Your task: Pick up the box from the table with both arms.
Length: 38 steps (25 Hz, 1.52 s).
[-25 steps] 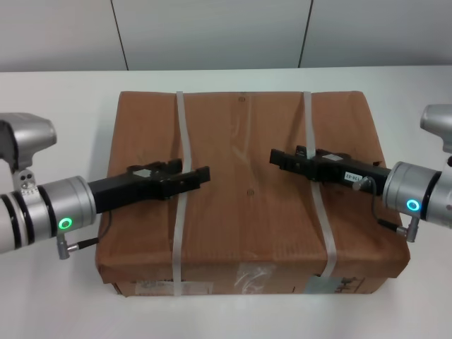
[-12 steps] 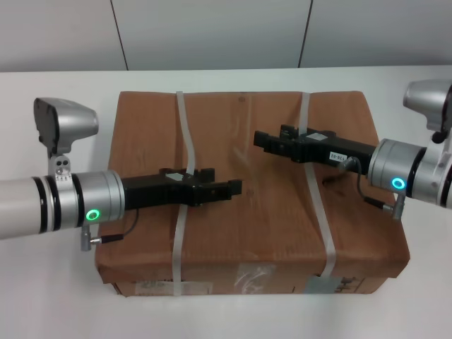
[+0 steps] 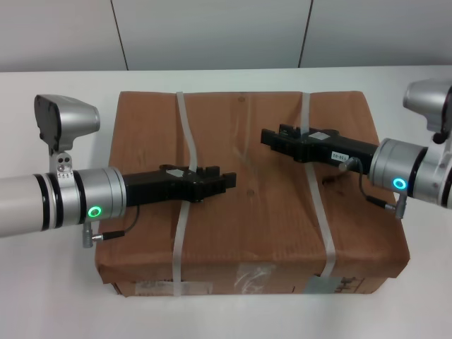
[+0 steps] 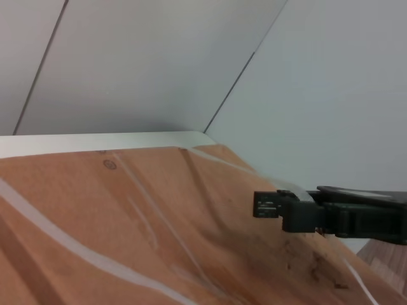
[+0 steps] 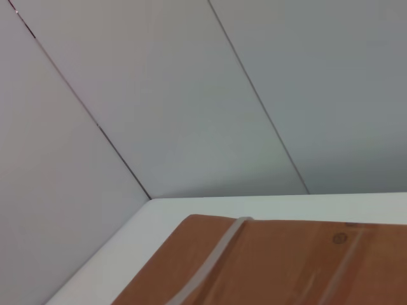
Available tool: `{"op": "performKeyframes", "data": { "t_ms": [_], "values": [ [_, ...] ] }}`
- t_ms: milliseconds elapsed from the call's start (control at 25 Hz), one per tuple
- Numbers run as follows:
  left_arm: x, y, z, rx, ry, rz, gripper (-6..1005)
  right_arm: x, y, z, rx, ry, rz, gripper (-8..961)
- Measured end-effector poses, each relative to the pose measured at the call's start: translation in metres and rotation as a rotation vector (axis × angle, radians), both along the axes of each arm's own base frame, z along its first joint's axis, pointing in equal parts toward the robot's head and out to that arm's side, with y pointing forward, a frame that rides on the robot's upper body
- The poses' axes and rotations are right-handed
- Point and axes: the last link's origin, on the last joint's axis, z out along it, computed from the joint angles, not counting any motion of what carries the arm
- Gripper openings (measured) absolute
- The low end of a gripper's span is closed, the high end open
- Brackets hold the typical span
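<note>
White desk (image 3: 63, 92), box (image 3: 247, 212) centred; left end effector (image 3: 227, 181) and right end effector (image 3: 268, 136) above it, finger spread indiscernible; approach step, next: flank the sides.

Both hands (image 3: 227, 181) (image 3: 268, 136) extended inward, level.

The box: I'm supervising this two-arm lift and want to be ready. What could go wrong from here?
Both grippers, left and right, are over the top of the box, not at its sides, so a squeeze lift isn't set up yet. Both grippers are already under the plastic straps. Their tips point at each other and could collide.
</note>
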Motion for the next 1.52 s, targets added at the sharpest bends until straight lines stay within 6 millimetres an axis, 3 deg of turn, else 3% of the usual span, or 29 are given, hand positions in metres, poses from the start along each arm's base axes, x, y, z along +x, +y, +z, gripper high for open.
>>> {"op": "performKeyframes", "data": {
  "t_ms": [400,600,800,1080,1520],
  "values": [
    [-0.004,-0.002,0.001,0.013,0.009,-0.014,309,0.014,-0.009,0.006,0.067,0.010,-0.012,371],
    [-0.006,-0.004,0.002,0.020,0.008,-0.012,172,0.014,-0.010,0.006,0.061,0.013,-0.005,156],
    [-0.011,-0.007,0.002,0.028,0.009,-0.007,168,0.014,-0.010,0.006,0.061,0.012,-0.005,37],
    [-0.014,-0.009,0.003,0.042,0.002,0.001,162,0.014,-0.010,0.006,0.055,0.026,-0.027,37],
    [-0.016,-0.009,0.004,0.044,-0.001,0.006,153,0.021,-0.017,0.006,-0.048,0.158,-0.213,38]
  ]
}}
